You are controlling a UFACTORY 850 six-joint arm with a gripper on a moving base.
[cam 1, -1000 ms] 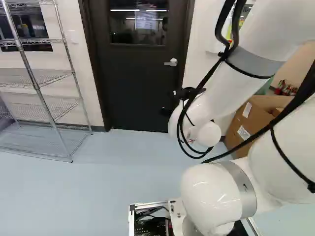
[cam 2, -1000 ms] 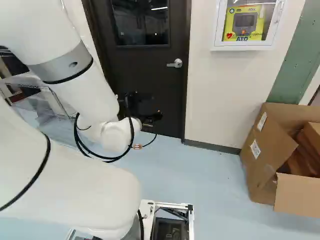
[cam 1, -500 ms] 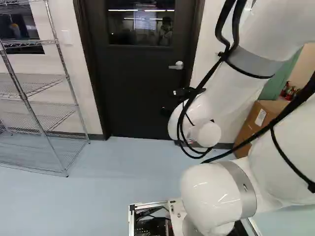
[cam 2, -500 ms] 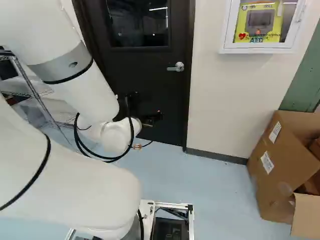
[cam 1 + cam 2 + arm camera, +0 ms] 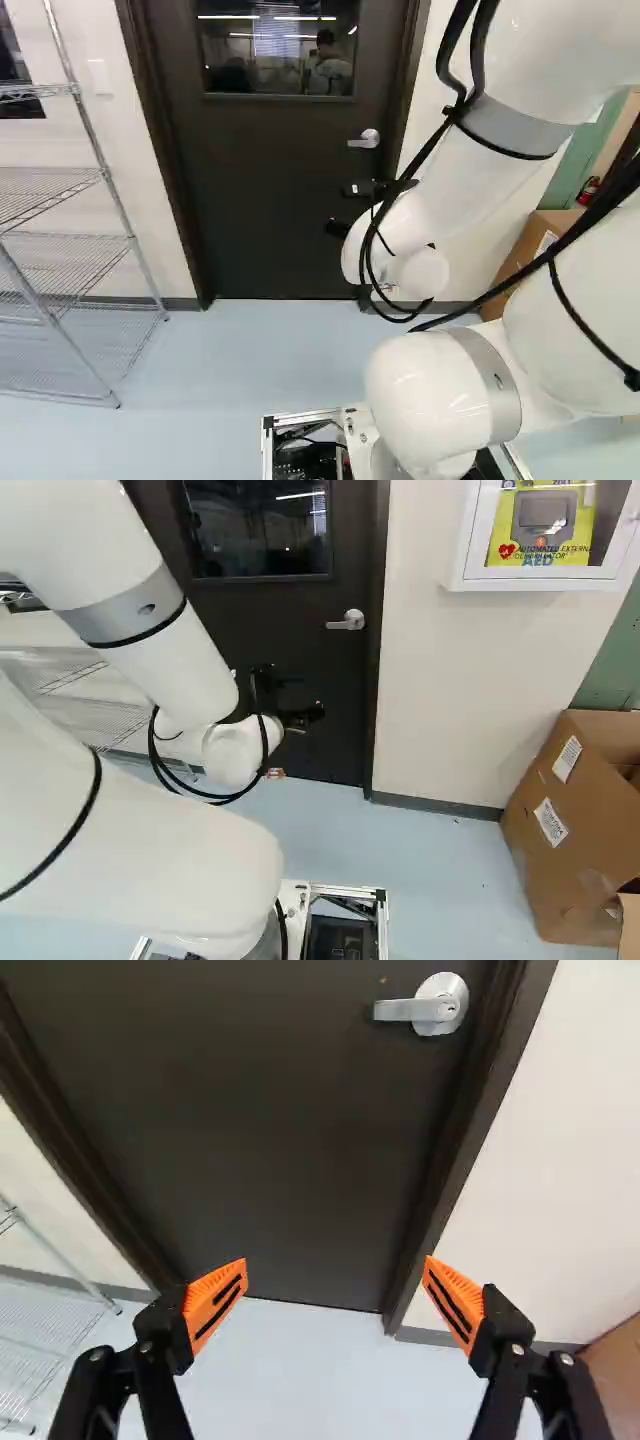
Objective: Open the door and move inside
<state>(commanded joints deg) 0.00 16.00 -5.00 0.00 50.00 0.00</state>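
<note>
Base (image 5: 300, 416) moved closer to the door (image 5: 280, 215), door now larger with its foot lower in both base views, shelf (image 5: 45, 184) farther left in the left base view, box (image 5: 565, 865) and wall cabinet (image 5: 545, 584) farther right in the right base view

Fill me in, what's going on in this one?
A white robot arm faces a shut dark door. Its tool is spread wide open and holds nothing. The silver handle lies ahead of it, with neither finger touching it. So at this moment nothing is being handled, and the door has yet to be opened.
</note>
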